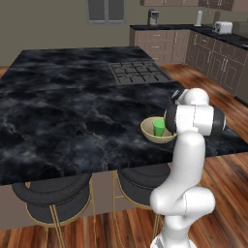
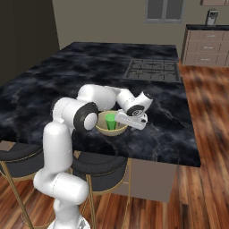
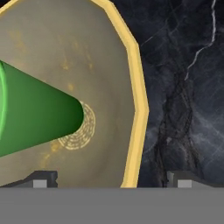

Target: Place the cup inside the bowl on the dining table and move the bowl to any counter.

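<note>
One step looks done to me: in the left base view the cup (image 1: 158, 127) stands inside the bowl (image 1: 151, 133), near the edge of the dining-table counter (image 1: 63, 116). From the right base view, my pincer (image 2: 120, 117) hovers over the bowl's rim, beside the cup. In the hand view its fingertips (image 3: 43, 179) stand wide apart, holding nothing, straddling the bowl's yellow rim, the cup off to one side. Next I'd judge: close on that rim, then carry the bowl to the wall counter (image 1: 160, 26).

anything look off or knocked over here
Nothing stands out. The cup stands upright inside the bowl on the dining table, near its edge. The open end effector straddles the bowl's rim.
</note>
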